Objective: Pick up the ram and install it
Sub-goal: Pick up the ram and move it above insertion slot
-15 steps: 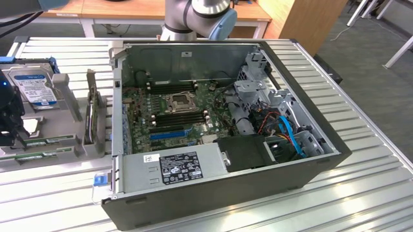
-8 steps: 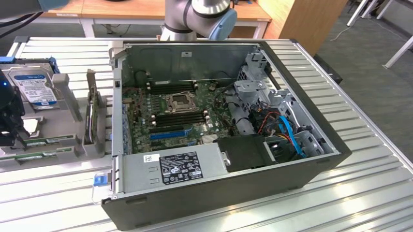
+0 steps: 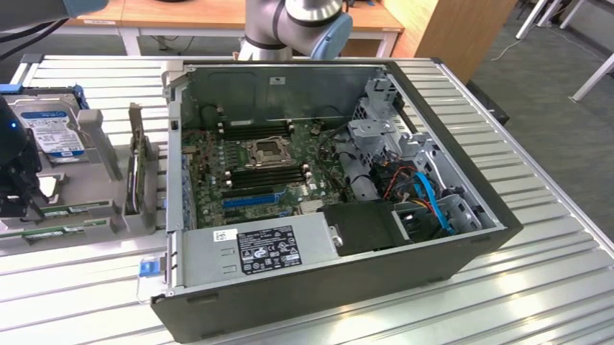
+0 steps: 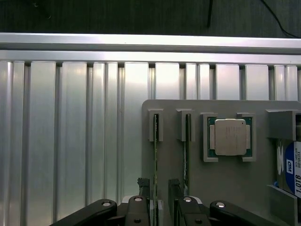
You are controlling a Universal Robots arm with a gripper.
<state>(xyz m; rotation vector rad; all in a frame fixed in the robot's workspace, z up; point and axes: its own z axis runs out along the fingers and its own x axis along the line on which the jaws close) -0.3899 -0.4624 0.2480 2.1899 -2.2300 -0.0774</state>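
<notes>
The gripper [image 4: 158, 200] is seen held wide open over a grey holder [image 4: 225, 186] on the ribbed aluminium table [image 4: 70, 141]. The ram [image 4: 155, 155] is stood on edge in a slot of that holder, and its near end is straddled by the two dark fingers [image 4: 143, 187]; no grip on it is seen. A second memory stick [image 4: 187, 155] is slotted just beside it, followed by a CPU [image 4: 230, 137] and a hard drive [image 4: 292, 174]. The open computer case [image 3: 461, 251], with its motherboard [image 3: 259, 169] exposed, is placed beside the holder.

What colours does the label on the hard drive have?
The label is blue and white; the exterior view shows it best.
</notes>
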